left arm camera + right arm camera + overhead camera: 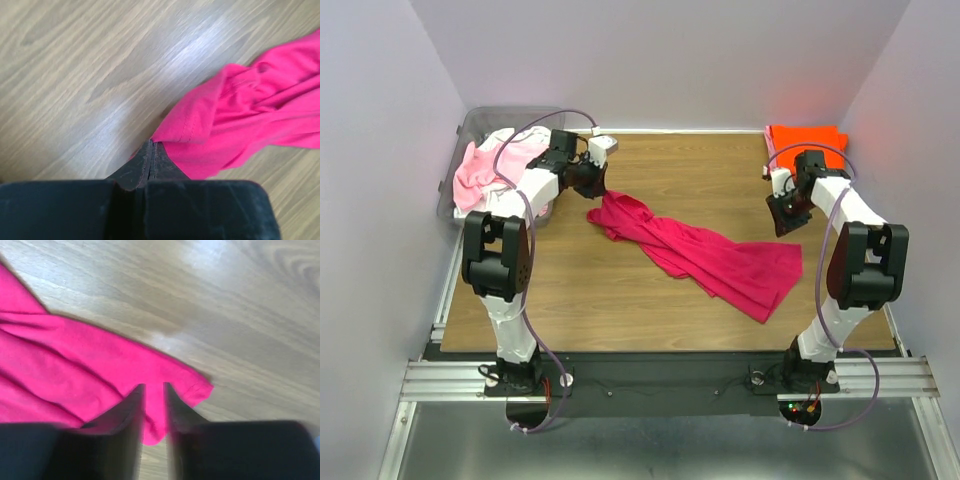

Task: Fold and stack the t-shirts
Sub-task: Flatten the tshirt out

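A deep magenta t-shirt (710,255) lies crumpled in a long diagonal strip across the wooden table. My left gripper (595,188) sits at its far-left end. In the left wrist view the jaws (151,146) are pressed together with the shirt's hem (190,131) at their tips and fabric showing mostly on the right. My right gripper (786,218) hovers over the shirt's right corner. In the right wrist view its fingers (154,387) stand narrowly apart above the magenta fabric (75,360). A folded orange t-shirt (807,138) lies at the far right corner.
A clear plastic bin (480,122) stands off the table's far-left corner, holding a pale pink shirt (475,172) and a white one (506,142). Bare wood (700,170) lies behind the magenta shirt. White walls close in on three sides.
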Controlling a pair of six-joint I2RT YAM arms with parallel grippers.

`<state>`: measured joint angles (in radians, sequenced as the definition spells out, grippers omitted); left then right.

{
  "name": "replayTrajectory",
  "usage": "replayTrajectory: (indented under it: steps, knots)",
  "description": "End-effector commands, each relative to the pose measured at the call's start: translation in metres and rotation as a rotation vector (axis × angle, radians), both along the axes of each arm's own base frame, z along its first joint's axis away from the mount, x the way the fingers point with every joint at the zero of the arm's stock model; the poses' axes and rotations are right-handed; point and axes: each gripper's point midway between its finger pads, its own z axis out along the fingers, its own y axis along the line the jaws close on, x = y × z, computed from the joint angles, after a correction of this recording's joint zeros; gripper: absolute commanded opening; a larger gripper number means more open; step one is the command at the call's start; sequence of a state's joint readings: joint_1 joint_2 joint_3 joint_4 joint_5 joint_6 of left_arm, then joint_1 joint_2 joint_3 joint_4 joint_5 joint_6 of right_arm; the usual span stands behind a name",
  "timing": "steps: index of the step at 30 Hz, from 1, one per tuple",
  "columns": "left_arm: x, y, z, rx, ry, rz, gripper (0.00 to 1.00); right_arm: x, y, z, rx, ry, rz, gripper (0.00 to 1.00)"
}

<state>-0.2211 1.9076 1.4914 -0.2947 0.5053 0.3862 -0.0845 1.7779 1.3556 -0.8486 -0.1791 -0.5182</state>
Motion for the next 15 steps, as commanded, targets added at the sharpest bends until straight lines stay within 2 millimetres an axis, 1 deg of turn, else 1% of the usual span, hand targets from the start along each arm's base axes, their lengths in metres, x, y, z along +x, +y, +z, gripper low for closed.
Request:
replayTrajectory:
  steps: [1, 3, 4, 6, 7, 8, 9, 10, 11, 12, 15]
  knots:
    - [-0.002, -0.017, 0.060, -0.062, -0.112, -0.052, 0.00, -0.019, 0.013, 0.025, 0.052, -0.017, 0.070, 0.46]
    - [-0.002, -0.014, 0.060, -0.055, -0.118, -0.036, 0.00, -0.038, 0.021, 0.028, 0.088, 0.000, 0.098, 0.50]
    - [0.000, -0.014, 0.059, -0.052, -0.120, -0.031, 0.00, -0.048, 0.026, 0.036, 0.110, -0.011, 0.135, 0.51]
    - [0.002, -0.013, 0.055, -0.052, -0.104, -0.019, 0.00, -0.074, 0.032, 0.036, 0.140, 0.045, 0.182, 0.49]
    - [0.002, -0.013, 0.053, -0.055, -0.094, -0.017, 0.00, -0.089, 0.039, 0.041, 0.167, 0.064, 0.201, 0.47]
    - [0.002, -0.014, 0.052, -0.058, -0.089, -0.019, 0.00, -0.096, 0.044, 0.041, 0.175, 0.076, 0.215, 0.46]
    - [0.002, -0.015, 0.049, -0.059, -0.081, -0.018, 0.00, -0.104, 0.048, 0.039, 0.180, 0.097, 0.231, 0.44]
    - [0.003, -0.015, 0.048, -0.064, -0.078, -0.013, 0.00, -0.118, 0.056, 0.035, 0.170, 0.124, 0.265, 0.40]
    - [0.003, -0.016, 0.047, -0.065, -0.076, -0.015, 0.00, -0.126, 0.058, 0.030, 0.160, 0.146, 0.277, 0.39]
    - [0.004, -0.016, 0.044, -0.065, -0.069, -0.014, 0.00, -0.137, 0.064, 0.020, 0.130, 0.180, 0.317, 0.36]
    - [0.006, -0.016, 0.042, -0.063, -0.067, -0.013, 0.00, -0.151, 0.067, 0.002, 0.075, 0.237, 0.365, 0.32]
